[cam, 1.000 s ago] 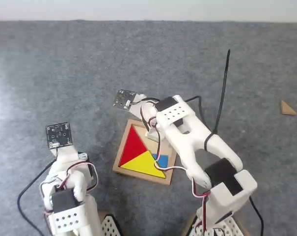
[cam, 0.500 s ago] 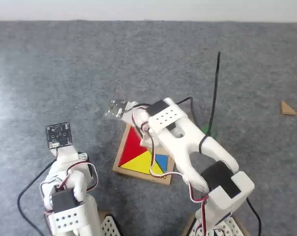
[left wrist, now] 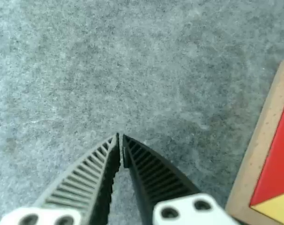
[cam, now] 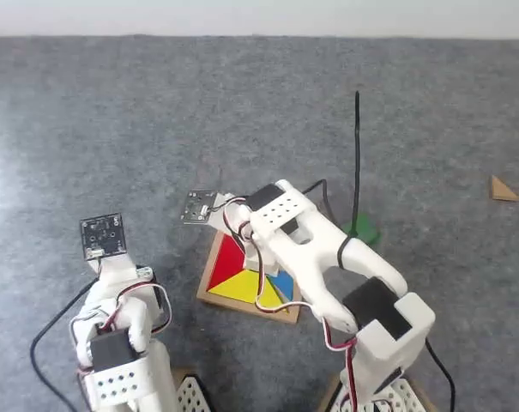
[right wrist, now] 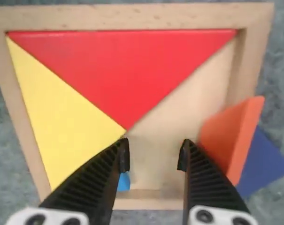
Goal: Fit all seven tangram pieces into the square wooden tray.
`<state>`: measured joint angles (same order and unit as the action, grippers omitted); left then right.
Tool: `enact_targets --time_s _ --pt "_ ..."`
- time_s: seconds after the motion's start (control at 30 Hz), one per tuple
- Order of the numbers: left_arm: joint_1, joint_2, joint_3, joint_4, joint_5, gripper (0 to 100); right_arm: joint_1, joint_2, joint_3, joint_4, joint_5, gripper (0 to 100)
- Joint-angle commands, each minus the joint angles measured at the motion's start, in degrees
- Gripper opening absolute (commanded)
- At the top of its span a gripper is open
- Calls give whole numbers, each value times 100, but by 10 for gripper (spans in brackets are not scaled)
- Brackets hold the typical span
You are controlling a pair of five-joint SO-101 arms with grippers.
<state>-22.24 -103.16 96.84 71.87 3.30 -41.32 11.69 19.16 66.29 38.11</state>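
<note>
Trouble looks likeliest at the orange piece point(right wrist: 228, 136), tilted across the rim of the tray point(right wrist: 132, 16): the right gripper point(right wrist: 152, 150), jaws apart and empty over bare wood, could knock it off, while the left gripper point(left wrist: 119, 138) has jaws together.

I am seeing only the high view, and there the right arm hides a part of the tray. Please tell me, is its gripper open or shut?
Observer: Open. The right gripper hangs over a bare part of the wooden tray and holds nothing.
Operator: Is any piece under the arm which I cannot see?
Observer: Yes. An orange piece leans tilted across the tray's rim, and a dark blue piece beside it sticks out past the rim.
Operator: And the left gripper?
Observer: The left gripper is shut, over the carpet near a corner of the tray.
</note>
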Motion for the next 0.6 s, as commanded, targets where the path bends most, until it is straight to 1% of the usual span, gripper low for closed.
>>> enact_targets --time_s 0.0,0.13,0.2,0.23,0.3,0.33,0.4,0.57 --pt "0 -105 -40 44 -26 13 -22 -769 -97 189 -44 176" --pt "0 -105 -40 44 -26 13 66 -1560 -97 400 -53 176" --pt "0 -105 -40 44 -26 13 207 -1763 -88 356 -70 176" --pt "0 -105 -40 44 -26 13 295 -1780 -97 242 -220 176" --pt "0 -105 -40 44 -26 13 453 -1666 -62 -286 -651 176" --pt "0 -105 -40 44 -26 13 532 -1525 18 -532 -721 176" --pt "0 -105 -40 44 -26 13 567 -1138 97 -769 -598 176" --pt "0 -105 -40 44 -26 13 567 -391 -97 -743 -484 175"
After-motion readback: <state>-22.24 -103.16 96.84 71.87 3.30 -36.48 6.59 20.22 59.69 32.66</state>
